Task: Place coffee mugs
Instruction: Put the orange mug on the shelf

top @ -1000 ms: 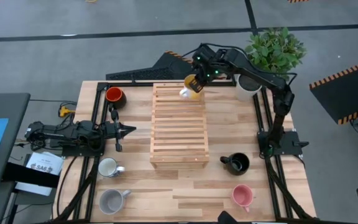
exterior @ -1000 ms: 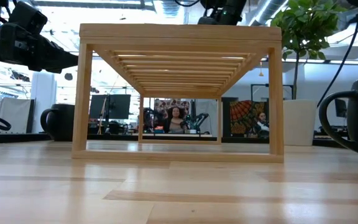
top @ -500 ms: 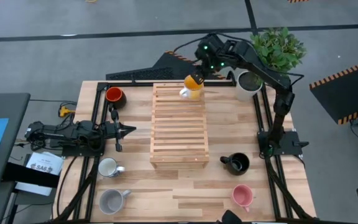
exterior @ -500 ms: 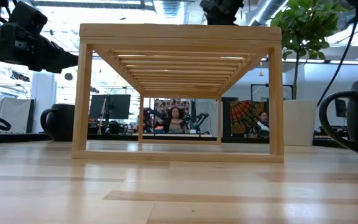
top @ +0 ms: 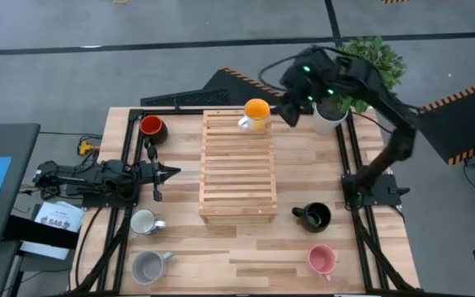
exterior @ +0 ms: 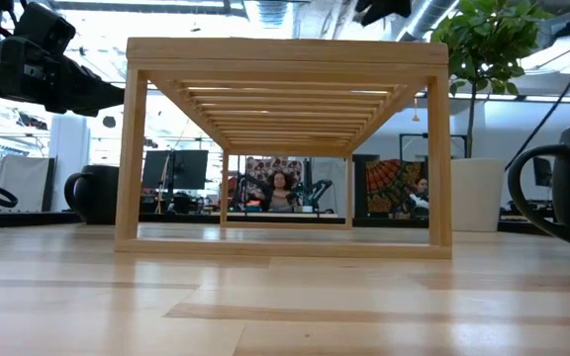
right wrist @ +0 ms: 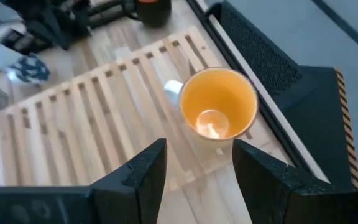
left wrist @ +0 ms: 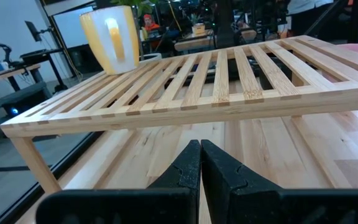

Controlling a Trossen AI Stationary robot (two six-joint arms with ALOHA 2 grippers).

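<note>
Since a second ago the right gripper (top: 289, 114) has let go of the yellow-orange mug (top: 256, 114) and pulled back toward the plant side, so it is now hanging in the air just beside the mug instead of over it. Its jaws are standing about half open and holding nothing; from the wrist camera the two dark fingers (right wrist: 143, 175) are framing the mug (right wrist: 219, 112) from above without touching it. That mug is standing upright on the far end of the wooden slatted rack (top: 237, 165), near the right-hand corner, with its pale handle pointing toward the left arm's side.

The left gripper (top: 170, 172) is waiting low over the table (top: 303, 173) beside the rack's left edge, its jaws pressed fully together and gripping nothing; its own camera is looking past them (left wrist: 201, 163) at the rack (left wrist: 229, 81) and the mug (left wrist: 110, 38) on top.

The other mugs are sitting on the tabletop: the red-orange mug (top: 151, 126) at the far left corner, the white mug (top: 143, 222) and the grey mug (top: 148, 266) along the near left, the black mug (top: 315, 216) right of the rack, and the pink mug (top: 321, 260) at the near right. A potted plant (top: 361, 70) is standing at the far right corner.
</note>
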